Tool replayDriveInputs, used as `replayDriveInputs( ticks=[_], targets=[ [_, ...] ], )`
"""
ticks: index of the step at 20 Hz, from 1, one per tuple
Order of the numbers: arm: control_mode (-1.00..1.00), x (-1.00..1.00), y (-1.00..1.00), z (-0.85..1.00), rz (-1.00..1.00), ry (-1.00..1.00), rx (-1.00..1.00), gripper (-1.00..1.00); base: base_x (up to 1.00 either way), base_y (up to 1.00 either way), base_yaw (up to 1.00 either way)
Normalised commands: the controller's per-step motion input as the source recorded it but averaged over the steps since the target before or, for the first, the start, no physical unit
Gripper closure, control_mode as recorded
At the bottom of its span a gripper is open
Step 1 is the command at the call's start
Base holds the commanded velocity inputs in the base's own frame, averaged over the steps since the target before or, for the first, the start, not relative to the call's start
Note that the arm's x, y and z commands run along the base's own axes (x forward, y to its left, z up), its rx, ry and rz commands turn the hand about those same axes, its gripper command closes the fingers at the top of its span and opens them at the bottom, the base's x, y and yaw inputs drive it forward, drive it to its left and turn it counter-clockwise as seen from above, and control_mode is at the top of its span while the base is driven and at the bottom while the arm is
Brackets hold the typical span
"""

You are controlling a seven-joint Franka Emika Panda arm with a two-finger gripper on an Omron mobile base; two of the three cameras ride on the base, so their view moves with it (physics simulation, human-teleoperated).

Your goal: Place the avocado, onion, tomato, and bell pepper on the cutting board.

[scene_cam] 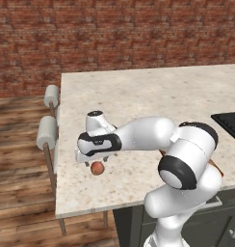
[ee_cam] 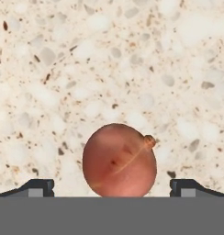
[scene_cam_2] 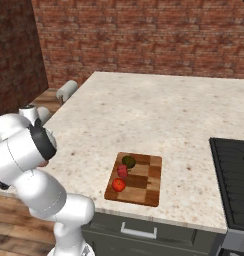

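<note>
Counter | cutting board: avocado, bell pepper, tomato | end effector released over onion

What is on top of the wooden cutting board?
Three things sit on the cutting board: the dark green avocado, the crimson bell pepper and the bright tomato. The board beneath them is mostly bare. The onion lies on the counter instead.

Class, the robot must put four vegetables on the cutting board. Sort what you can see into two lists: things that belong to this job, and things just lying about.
Belongs to the job:
- onion, on the counter between the open gripper fingertips
- avocado, bell pepper, tomato, all on the cutting board

Just lying about:
- stovetop
- two stools beside the counter
</note>
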Motion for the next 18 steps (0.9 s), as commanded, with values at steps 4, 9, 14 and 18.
replayDriveInputs(
  ticks=[4, 9, 14, 18],
  targets=[
    [-1.0, 0.0, 0.0, -0.22, 0.0, 0.03, 0.0, -1.0, 0.0, 0.0, 0.0],
    [-1.0, 0.0, 0.0, -0.2, 0.0, 0.02, 0.0, -1.0, 0.0, 0.0, 0.0],
    [-1.0, 0.0, 0.0, -0.2, 0.0, 0.03, 0.0, -1.0, 0.0, 0.0, 0.0],
    [-1.0, 0.0, 0.0, -0.21, 0.0, 0.03, 0.0, 1.0, 0.0, 0.0, 0.0]
  ],
)
